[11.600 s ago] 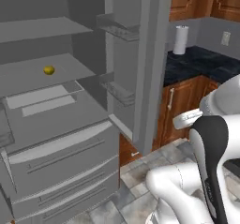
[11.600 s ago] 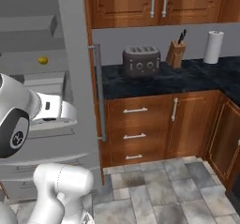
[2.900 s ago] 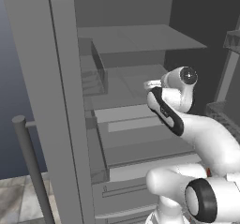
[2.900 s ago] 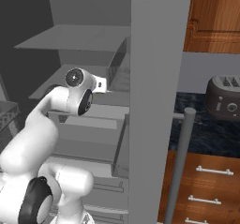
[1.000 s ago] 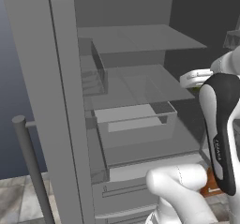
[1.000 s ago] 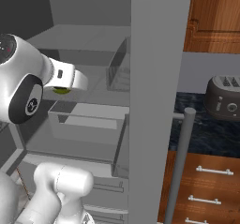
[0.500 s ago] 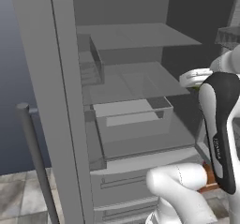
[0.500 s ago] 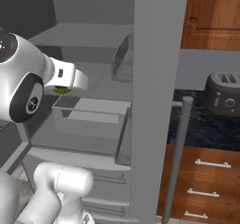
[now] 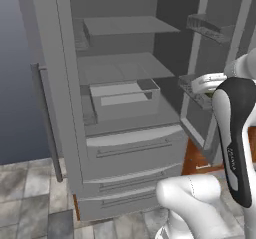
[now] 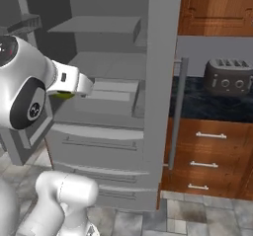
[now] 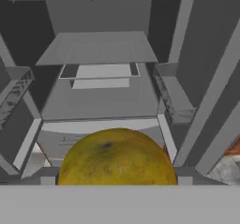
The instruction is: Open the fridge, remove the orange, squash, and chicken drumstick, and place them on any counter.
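Orange [image 11: 117, 157]: round, yellow-orange with a greenish cast; sits right at the tool in the hand view, out in front of the open fridge [image 9: 125, 133]; a sliver of it shows under the wrist in the right base view.
Tool [image 10: 85, 86]: jaws stand wide, and by the look of it they are set on the orange's sides; fingertips hidden behind the fruit, so contact itself cannot be confirmed.
Risk, slip: a smooth ball held at a wide span could roll out if the arm swings fast or tips; it would likely drop to the tiled floor [image 9: 30, 183] or onto the drawer fronts.
Risk, knock: right fridge door [image 10: 160, 82] stands between the arm and the surface [image 10: 212, 104]; a direct sweep could catch its edge or its bar handle [image 10: 177, 111].
Risk, left side: left door [image 9: 55, 83] and its shelf bins flank the arm; little room for a wide elbow.
Surface: black worktop beyond the right door, above wooden drawers [image 10: 207, 161]; part of it taken by a toaster [image 10: 230, 77].
Fridge interior: shelves and a clear bin [image 9: 125, 98]; squash and drumstick not made out there.
Way round: judged to call for pulling back clear of the door before turning right.
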Tool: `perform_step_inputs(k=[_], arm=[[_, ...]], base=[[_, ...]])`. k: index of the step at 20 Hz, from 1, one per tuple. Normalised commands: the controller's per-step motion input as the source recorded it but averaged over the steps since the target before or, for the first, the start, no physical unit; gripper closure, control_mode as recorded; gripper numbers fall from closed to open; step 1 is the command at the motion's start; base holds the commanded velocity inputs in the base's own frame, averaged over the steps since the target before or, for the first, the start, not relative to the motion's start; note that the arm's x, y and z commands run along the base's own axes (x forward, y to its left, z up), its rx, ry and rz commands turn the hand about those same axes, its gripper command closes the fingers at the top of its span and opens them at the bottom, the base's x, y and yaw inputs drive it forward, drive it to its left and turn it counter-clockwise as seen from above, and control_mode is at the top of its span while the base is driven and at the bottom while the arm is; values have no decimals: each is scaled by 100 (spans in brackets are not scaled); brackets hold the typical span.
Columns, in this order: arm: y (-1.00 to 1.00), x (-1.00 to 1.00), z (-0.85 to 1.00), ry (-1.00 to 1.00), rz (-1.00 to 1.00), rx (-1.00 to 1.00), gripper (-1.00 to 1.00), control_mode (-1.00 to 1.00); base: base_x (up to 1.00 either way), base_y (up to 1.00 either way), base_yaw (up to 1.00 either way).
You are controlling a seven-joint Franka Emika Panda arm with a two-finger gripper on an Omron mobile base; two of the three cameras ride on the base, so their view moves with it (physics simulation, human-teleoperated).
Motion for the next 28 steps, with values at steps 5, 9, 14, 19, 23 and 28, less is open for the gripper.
perform_step_inputs(k=[5, 9, 14, 19, 23, 28], arm=[[0, 0, 0, 0, 0, 0, 100, 100], [0, 0, 0, 0, 0, 0, 100, 100], [0, 0, 0, 0, 0, 0, 100, 100], [0, 0, 0, 0, 0, 0, 100, 100], [0, 0, 0, 0, 0, 0, 100, 100], [0, 0, 0, 0, 0, 0, 100, 100]], base=[[-66, -40, -9], [-10, -76, -21], [0, -100, -36], [0, -100, -35], [0, -93, -40], [0, -82, -49]])
